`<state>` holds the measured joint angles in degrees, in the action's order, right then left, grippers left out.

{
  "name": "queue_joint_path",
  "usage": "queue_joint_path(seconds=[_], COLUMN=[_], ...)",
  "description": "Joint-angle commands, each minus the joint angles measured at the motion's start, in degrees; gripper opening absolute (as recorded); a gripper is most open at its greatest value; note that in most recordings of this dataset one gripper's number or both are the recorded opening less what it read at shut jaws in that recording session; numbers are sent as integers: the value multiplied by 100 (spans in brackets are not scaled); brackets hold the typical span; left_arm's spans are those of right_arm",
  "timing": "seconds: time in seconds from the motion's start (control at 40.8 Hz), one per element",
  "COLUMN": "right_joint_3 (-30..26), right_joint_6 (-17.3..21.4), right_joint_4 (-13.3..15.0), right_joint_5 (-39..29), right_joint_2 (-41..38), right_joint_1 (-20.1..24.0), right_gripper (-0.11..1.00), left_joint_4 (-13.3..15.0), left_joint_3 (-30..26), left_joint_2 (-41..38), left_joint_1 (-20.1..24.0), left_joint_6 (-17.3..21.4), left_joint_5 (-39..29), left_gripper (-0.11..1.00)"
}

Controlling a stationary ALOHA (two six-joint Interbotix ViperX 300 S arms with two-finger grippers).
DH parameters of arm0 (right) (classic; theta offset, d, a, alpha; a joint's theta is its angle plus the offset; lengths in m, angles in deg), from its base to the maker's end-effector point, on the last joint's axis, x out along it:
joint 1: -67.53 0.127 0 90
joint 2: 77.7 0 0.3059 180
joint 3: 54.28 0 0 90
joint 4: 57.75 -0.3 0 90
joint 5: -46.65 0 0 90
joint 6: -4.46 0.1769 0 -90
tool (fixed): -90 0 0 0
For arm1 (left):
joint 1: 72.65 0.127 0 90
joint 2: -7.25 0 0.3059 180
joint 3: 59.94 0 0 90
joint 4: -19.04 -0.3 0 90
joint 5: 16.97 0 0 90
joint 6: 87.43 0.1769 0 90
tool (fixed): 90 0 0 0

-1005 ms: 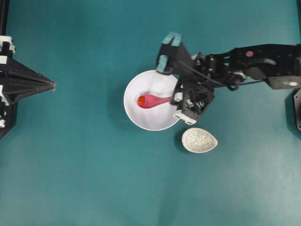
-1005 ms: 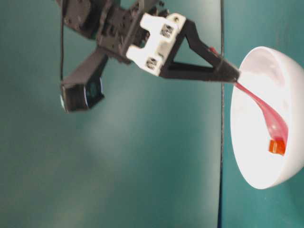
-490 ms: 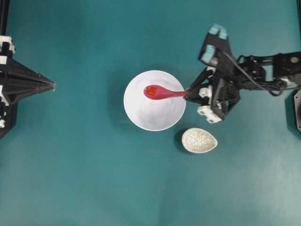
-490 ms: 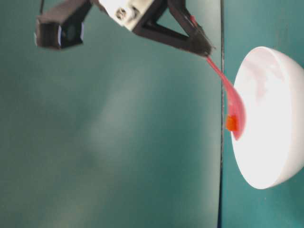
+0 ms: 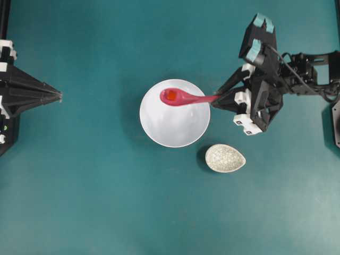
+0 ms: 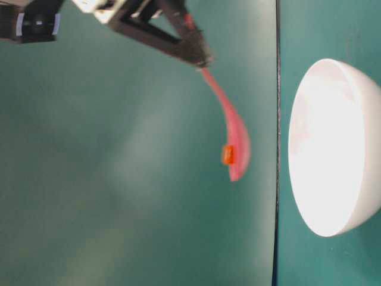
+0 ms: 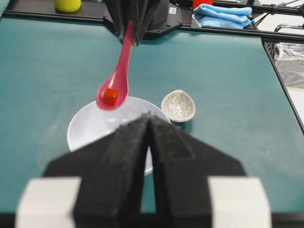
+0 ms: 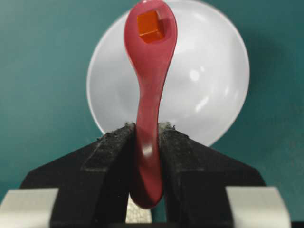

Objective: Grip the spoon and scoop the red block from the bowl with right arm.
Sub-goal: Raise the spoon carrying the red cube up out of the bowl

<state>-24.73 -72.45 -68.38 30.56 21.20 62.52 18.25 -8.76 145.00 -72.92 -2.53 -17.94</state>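
The right tool (image 8: 146, 142) is pinching the pink spoon (image 5: 183, 98) by its handle and lifting it clear above the white bowl (image 5: 175, 127); the red block (image 5: 171, 95) is riding in the scoop, seemingly steady, so the scoop looks done.

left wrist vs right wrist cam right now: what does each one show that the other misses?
Only the left wrist view: the whole grey crackle dish beside the bowl, the left gripper shut and holding nothing, plus a blue cloth and a yellow object beyond the table's far edge.

Only the right wrist view: the right gripper closed on the spoon's handle, with the contact plainly visible.

Both: the spoon carrying the red block in its scoop, over the white bowl, which holds nothing else.
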Motion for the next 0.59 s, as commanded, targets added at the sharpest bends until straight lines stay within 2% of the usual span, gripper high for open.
queue_joint_path(seconds=[0.0,0.27,0.564], right_joint_3=[-299,-510,-466], right_joint_6=[0,35,35], right_joint_4=[79,79,88], right_joint_5=[-44,-62,-123], right_joint_2=[141,167,387], right_joint_1=[18,18,9], right_gripper=[23,24,23], left_joint_4=[-9,-9,-9], left_joint_3=[-202,-220,-281], left_joint_2=[-18,35,246], left_joint_1=[-9,-9,-9], left_joint_6=[0,-9,-9], left_joint_5=[0,-193,-246], left_gripper=[0,0,0])
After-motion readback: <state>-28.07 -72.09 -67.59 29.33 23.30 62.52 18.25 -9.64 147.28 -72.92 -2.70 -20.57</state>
